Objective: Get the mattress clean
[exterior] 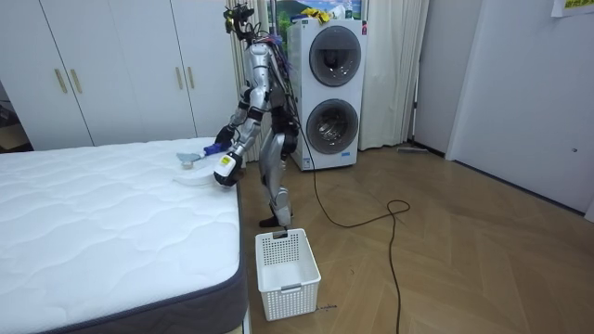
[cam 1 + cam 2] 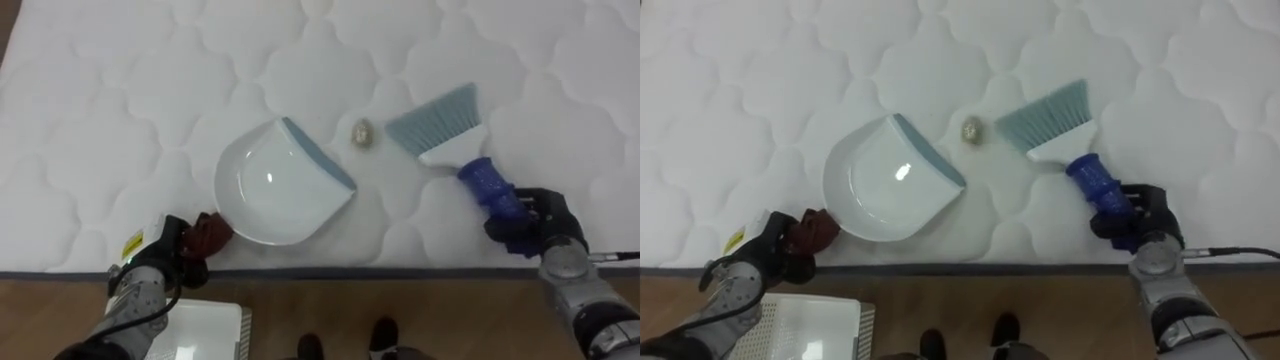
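My right hand is closing its fingers round the blue handle of the brush. The brush lies across the bed, with its pale blue bristles fanned out and pointing away from me, up and to my left. My left hand sits at the near edge of the bed, its fingers wrapped round the dark red handle of the dustpan. The dustpan is white and rests flat on the quilted top, and its grey-blue lip faces right, toward the brush.

Between that lip and the bristles I see a small crumpled scrap lying on the bed. It is just beside the bristle tips and a little apart from the dustpan's lip; I cannot tell what it is made of.

The bed is bare white quilting with a dark band along its near edge. Below that edge, at my lower left, a white basket stands on the wooden floor.

In the room view I stand at the side of the bed, leaning forward with both arms reaching down over it. Behind me are two stacked washing machines, and white wardrobe doors run along the wall past the bed.
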Robot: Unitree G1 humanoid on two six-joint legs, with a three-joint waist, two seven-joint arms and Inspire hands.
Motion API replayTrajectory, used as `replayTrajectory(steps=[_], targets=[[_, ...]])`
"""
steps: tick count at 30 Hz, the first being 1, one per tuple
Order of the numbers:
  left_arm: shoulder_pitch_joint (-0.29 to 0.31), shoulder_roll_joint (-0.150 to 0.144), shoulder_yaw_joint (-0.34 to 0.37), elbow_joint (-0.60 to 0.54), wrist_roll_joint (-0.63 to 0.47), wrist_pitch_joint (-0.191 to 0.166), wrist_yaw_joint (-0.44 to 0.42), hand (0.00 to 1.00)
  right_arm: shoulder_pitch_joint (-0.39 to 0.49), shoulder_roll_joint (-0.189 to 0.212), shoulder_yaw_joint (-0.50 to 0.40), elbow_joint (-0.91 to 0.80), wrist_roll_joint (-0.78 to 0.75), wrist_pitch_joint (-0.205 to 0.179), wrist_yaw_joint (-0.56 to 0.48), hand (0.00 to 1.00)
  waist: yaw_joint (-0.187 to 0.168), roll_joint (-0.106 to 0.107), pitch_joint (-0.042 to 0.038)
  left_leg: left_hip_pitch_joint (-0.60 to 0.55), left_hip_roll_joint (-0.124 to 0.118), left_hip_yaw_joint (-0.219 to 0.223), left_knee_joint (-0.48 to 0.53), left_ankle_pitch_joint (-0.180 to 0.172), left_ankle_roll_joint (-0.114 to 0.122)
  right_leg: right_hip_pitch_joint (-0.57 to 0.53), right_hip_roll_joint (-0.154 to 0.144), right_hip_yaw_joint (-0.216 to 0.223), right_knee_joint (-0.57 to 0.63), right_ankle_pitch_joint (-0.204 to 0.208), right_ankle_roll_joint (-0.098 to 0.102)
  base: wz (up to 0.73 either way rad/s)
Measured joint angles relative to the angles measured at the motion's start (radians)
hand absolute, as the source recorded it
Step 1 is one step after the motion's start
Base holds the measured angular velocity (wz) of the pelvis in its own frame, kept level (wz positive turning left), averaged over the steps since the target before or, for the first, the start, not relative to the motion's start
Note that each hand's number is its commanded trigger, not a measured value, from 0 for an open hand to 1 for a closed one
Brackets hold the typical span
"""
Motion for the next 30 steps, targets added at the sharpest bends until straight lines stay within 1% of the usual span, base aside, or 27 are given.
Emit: replayTrajectory(steps=[5, 14, 19, 22, 23, 25, 26, 27, 29, 30], targets=[[-0.001, 0.000, -0.001, 0.009, 0.002, 0.001, 0.000, 1.00, 0.000, 0.001, 0.000, 0.014, 0.002, 0.001, 0.000, 1.00, 0.000, -0.001, 0.0001, 0.006, 0.000, 0.003, -0.007, 0.000, 0.000, 0.006, 0.001, 0.003, -0.002, 0.001, -0.001, 0.00], [-0.001, 0.000, -0.002, 0.009, 0.010, 0.018, 0.009, 1.00, 0.001, 0.002, -0.011, 0.041, 0.036, 0.004, -0.008, 1.00, -0.003, -0.003, -0.0012, 0.015, 0.001, 0.002, -0.010, 0.001, 0.000, 0.020, 0.005, 0.001, -0.024, 0.006, 0.000, 0.00], [-0.004, 0.001, -0.002, 0.008, 0.022, 0.023, 0.017, 1.00, 0.003, -0.001, -0.024, 0.042, -0.026, 0.011, -0.020, 1.00, -0.009, -0.006, -0.0035, 0.010, 0.001, 0.002, -0.001, 0.001, 0.000, 0.019, 0.004, 0.000, -0.026, 0.004, 0.002, 0.00], [-0.005, 0.007, -0.002, 0.006, 0.026, 0.026, 0.023, 1.00, 0.004, -0.009, -0.030, 0.045, -0.092, 0.014, -0.036, 1.00, -0.010, -0.017, -0.0081, 0.008, -0.003, 0.006, 0.001, 0.002, 0.002, 0.012, -0.002, 0.003, -0.012, 0.001, 0.005, 0.00], [-0.006, 0.011, -0.002, 0.004, 0.044, 0.027, 0.024, 1.00, 0.003, -0.011, -0.038, 0.048, -0.123, 0.017, -0.046, 1.00, -0.010, -0.021, -0.0100, 0.007, -0.004, 0.002, 0.005, 0.002, 0.002, 0.012, -0.002, 0.002, -0.010, 0.000, 0.005, 0.00], [-0.016, 0.025, -0.003, 0.002, 0.066, 0.030, 0.026, 1.00, -0.007, -0.018, -0.038, 0.046, -0.164, 0.036, -0.062, 1.00, -0.007, -0.033, -0.0089, 0.004, -0.006, 0.002, 0.009, 0.002, 0.002, 0.006, -0.007, 0.001, 0.002, -0.002, 0.004, 0.02], [-0.028, 0.033, -0.003, 0.000, 0.086, 0.039, 0.028, 1.00, -0.012, -0.029, -0.036, 0.046, -0.194, 0.045, -0.062, 1.00, -0.004, -0.041, -0.0091, -0.004, -0.005, 0.003, 0.016, 0.002, 0.003, -0.001, -0.007, 0.003, 0.006, -0.004, 0.003, 0.00], [-0.034, 0.036, -0.007, -0.003, 0.090, 0.043, 0.029, 1.00, -0.013, -0.038, -0.033, 0.046, -0.205, 0.047, -0.062, 1.00, -0.001, -0.044, -0.0091, -0.007, -0.005, 0.003, 0.019, 0.002, 0.003, -0.004, -0.007, 0.003, 0.006, -0.004, 0.003, 0.03], [-0.039, 0.052, -0.032, -0.018, 0.103, 0.053, 0.033, 1.00, -0.027, -0.071, 0.004, 0.048, -0.240, 0.059, -0.064, 1.00, 0.000, -0.046, -0.0090, -0.010, -0.004, 0.003, 0.024, 0.001, 0.004, -0.005, -0.007, 0.003, 0.005, -0.003, 0.003, 0.02], [-0.039, 0.063, -0.039, -0.030, 0.121, 0.062, 0.033, 1.00, -0.031, -0.085, 0.005, 0.045, -0.268, 0.063, -0.064, 1.00, 0.003, -0.047, -0.0086, -0.012, -0.004, 0.003, 0.023, 0.001, 0.005, -0.007, -0.007, 0.003, 0.007, -0.003, 0.003, 0.00]])
